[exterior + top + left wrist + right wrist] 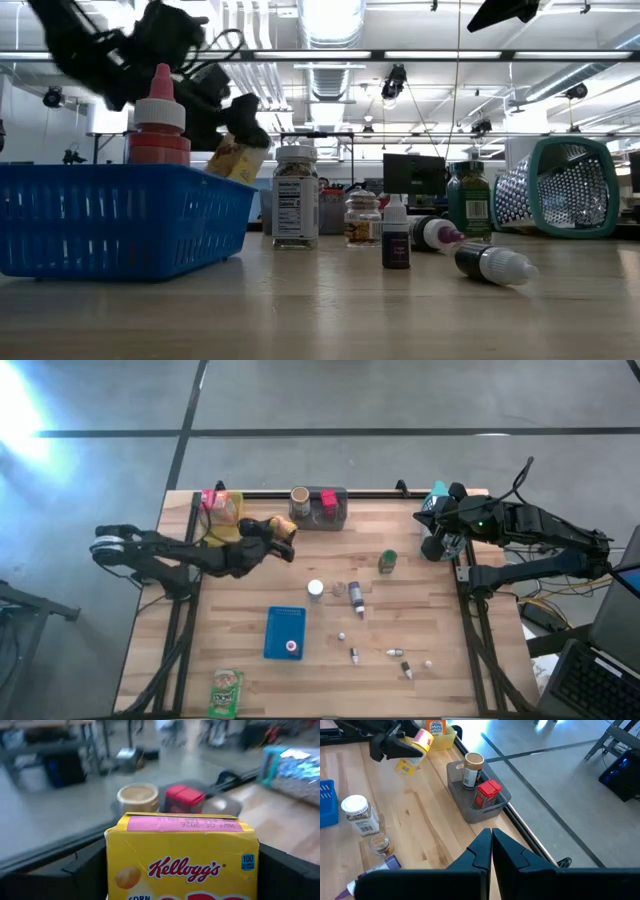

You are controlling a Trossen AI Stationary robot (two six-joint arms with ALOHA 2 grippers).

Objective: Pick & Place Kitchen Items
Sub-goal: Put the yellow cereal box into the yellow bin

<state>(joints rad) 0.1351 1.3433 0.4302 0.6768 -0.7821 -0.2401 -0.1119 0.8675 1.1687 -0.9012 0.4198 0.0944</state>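
My left claw [283, 540] is clamped on the small yellow cardboard cereal box [182, 857], lifted above the wooden bench [420, 610] near its far-left corner, while my right claw [491, 851], fingers together, waits over the far-right edge.

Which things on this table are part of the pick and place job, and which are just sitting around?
Part of the job: yellow cereal box held in the left gripper, white-lidded jar, green can, small bottles, blue tray, grey bin, yellow bin.

Just there: parked right gripper.
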